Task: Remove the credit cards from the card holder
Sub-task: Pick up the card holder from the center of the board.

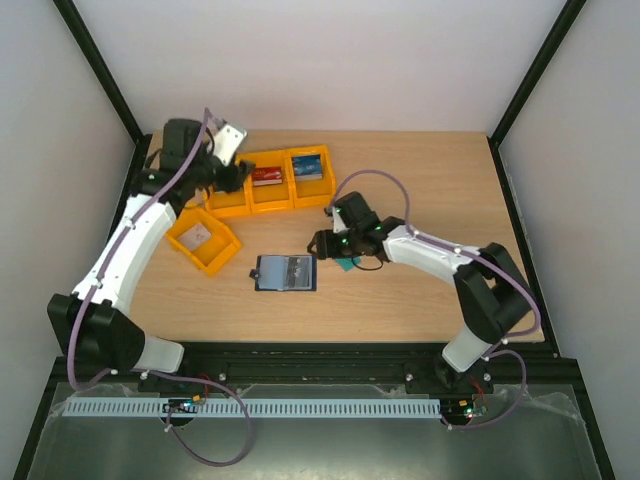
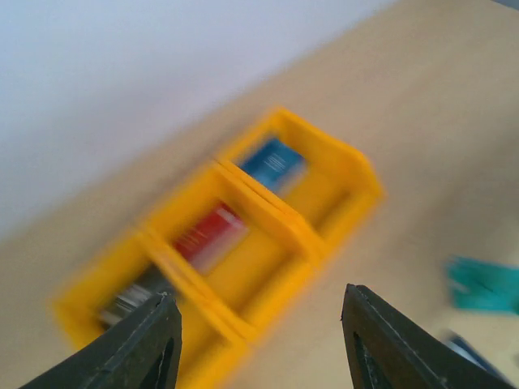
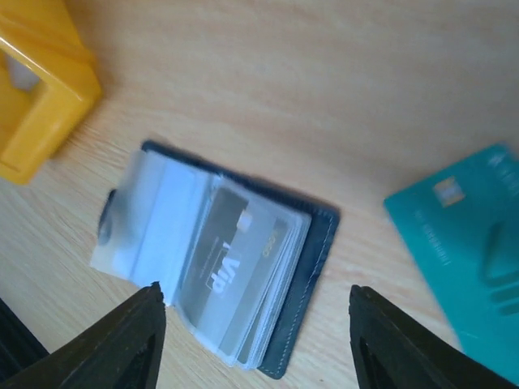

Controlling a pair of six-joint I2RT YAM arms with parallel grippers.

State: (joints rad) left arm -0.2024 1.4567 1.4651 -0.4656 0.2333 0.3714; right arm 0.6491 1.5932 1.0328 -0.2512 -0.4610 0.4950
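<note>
**Top view.** The holder (image 1: 287,272) lay open on the surface (image 1: 400,312), mid-front, pale inside up. A row of three bins (image 1: 270,208) stood at the back. We saw a red card (image 1: 265,176) in the middle bin and a blue card (image 1: 307,167) in the right one. The left jaws covered the left bin, so its contents were hidden here. A fourth bin (image 1: 188,254) sat apart at an angle and held something pale that we could not identify. A teal card (image 1: 347,264) lay just right of the holder, partly under the right jaws.

**Left wrist.** This view was blurred. The left jaws stood apart and empty above the row. A dark card (image 2: 130,300) showed in the nearest bin, so we counted three cards binned, one to a bin. We judged the task partly done.

**Right wrist.** The right jaws were wide and empty, over the holder. Its clear sleeves were fanned out, and a grey card marked VIP (image 3: 235,263) sat in one of them. We could not tell how many more lay beneath it. By our judgement, that card and any under it were left to take out.
</note>
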